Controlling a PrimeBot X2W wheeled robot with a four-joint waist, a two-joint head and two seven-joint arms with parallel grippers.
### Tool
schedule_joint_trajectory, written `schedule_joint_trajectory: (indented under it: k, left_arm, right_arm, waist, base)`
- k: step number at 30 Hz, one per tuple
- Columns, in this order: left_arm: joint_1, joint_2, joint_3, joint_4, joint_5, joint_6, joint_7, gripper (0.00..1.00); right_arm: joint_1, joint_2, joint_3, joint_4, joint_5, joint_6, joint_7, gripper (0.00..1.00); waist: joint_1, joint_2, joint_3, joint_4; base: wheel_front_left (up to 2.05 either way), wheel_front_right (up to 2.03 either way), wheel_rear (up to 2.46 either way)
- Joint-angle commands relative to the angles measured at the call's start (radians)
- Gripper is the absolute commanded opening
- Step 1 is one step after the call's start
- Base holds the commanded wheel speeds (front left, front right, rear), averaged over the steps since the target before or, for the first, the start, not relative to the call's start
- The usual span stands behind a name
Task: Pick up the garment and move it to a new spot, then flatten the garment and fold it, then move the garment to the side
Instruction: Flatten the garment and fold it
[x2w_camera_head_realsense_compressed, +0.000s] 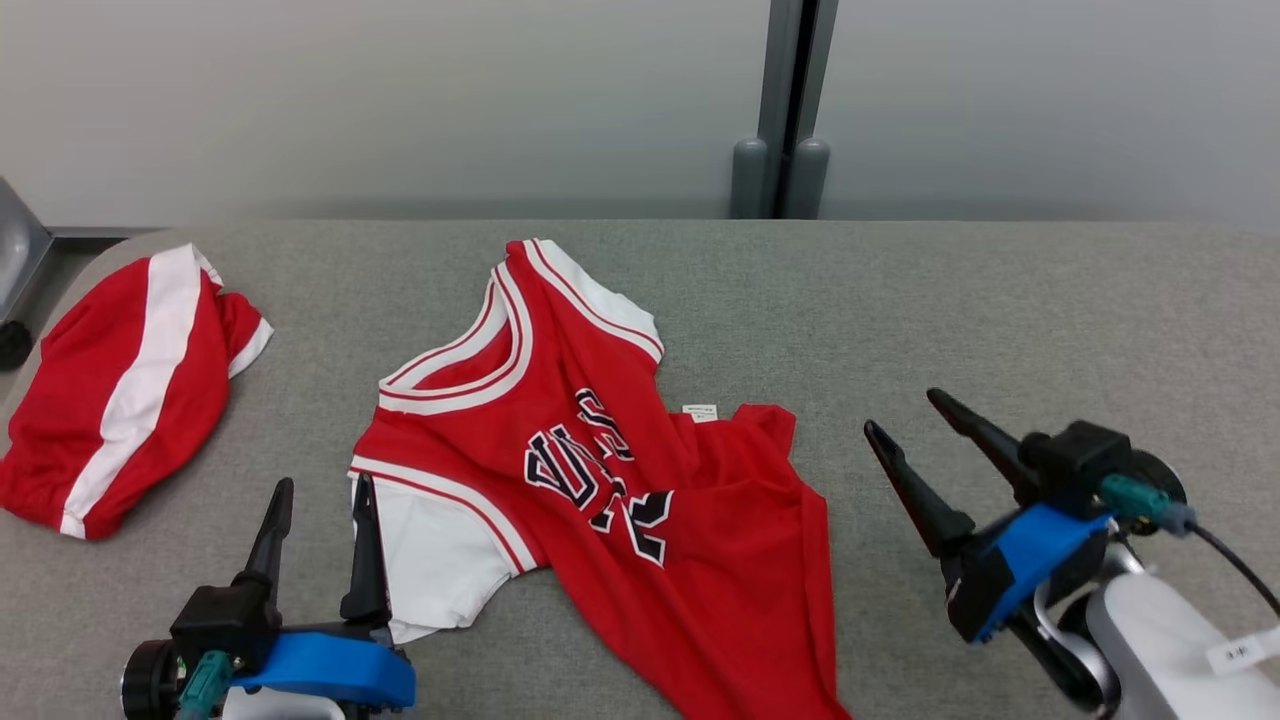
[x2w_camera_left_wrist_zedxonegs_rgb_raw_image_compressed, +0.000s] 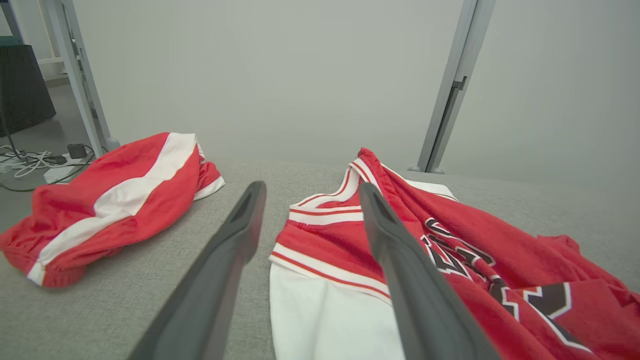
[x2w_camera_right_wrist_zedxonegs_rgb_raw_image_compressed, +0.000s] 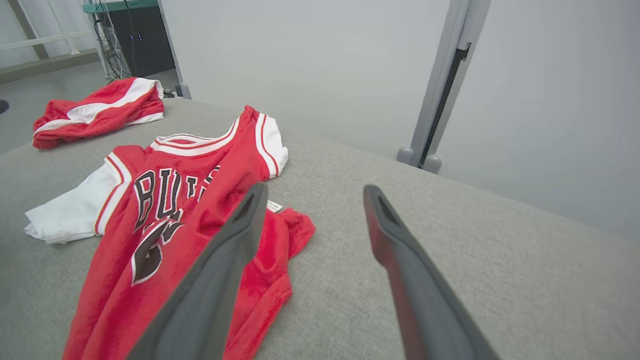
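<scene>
The garment (x2w_camera_head_realsense_compressed: 600, 470) is a red basketball jersey with white sleeves and dark lettering, lying rumpled and slanted across the middle of the grey table (x2w_camera_head_realsense_compressed: 1000, 330). It also appears in the left wrist view (x2w_camera_left_wrist_zedxonegs_rgb_raw_image_compressed: 450, 260) and the right wrist view (x2w_camera_right_wrist_zedxonegs_rgb_raw_image_compressed: 165, 210). My left gripper (x2w_camera_head_realsense_compressed: 322, 488) is open at the lower left, its fingertips just beside the jersey's white sleeve, holding nothing. My right gripper (x2w_camera_head_realsense_compressed: 903, 410) is open to the right of the jersey, apart from the cloth and empty.
A second red garment with a white stripe (x2w_camera_head_realsense_compressed: 120, 380) lies bunched at the table's left edge. A grey post (x2w_camera_head_realsense_compressed: 785, 110) stands against the pale wall behind the table. Bare table surface stretches to the right.
</scene>
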Motion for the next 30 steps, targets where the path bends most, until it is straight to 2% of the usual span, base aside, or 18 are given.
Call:
schedule_joint_trajectory:
  k: [1,6,12,20,28,29,30]
  left_arm:
    - [-0.02,-0.001,-0.004,-0.004,0.007,0.002,-0.003,1.0]
    - [-0.06,-0.001,-0.017,-0.006,-0.003,0.002,-0.003,1.0]
    - [-0.099,-0.001,-0.046,-0.005,-0.021,0.008,-0.003,1.0]
    - [-0.127,-0.001,-0.074,-0.004,-0.049,0.024,-0.003,1.0]
    - [-0.142,-0.001,-0.084,-0.005,-0.059,0.031,-0.003,1.0]
    - [-0.146,-0.001,-0.089,-0.002,-0.062,0.032,-0.003,1.0]
    - [-0.147,-0.001,-0.092,-0.002,-0.063,0.032,-0.003,1.0]
  right_arm:
    - [-0.046,0.01,0.001,0.022,-0.014,0.001,0.005,1.0]
    - [-0.186,0.047,0.015,0.137,-0.059,0.0,0.004,1.0]
    - [-0.296,0.064,0.051,0.308,-0.082,0.0,-0.003,1.0]
    - [-0.368,0.068,0.117,0.533,-0.068,0.0,-0.013,1.0]
    - [-0.409,0.102,0.222,0.674,-0.017,0.001,-0.022,1.0]
    - [-0.415,0.115,0.248,0.692,0.012,0.001,-0.021,0.0]
    - [-0.422,0.119,0.255,0.695,0.029,0.001,-0.032,0.0]
  waist:
    - [-0.0001,0.0,0.022,0.021]
    - [-0.0001,0.0,0.07,0.066]
    - [-0.0001,0.0,0.115,0.12]
    - [-0.0001,0.0,0.162,0.171]
    - [-0.0001,0.0,0.183,0.183]
    - [-0.0001,0.0,0.184,0.185]
    - [-0.0001,0.0,0.184,0.185]
  base:
    - [0.0,0.0,0.0]
    - [0.0,0.0,0.0]
    - [0.0,0.0,0.0]
    - [0.0,0.0,0.0]
    - [0.0,0.0,0.0]
    - [0.0,0.0,0.0]
    - [0.0,0.0,0.0]
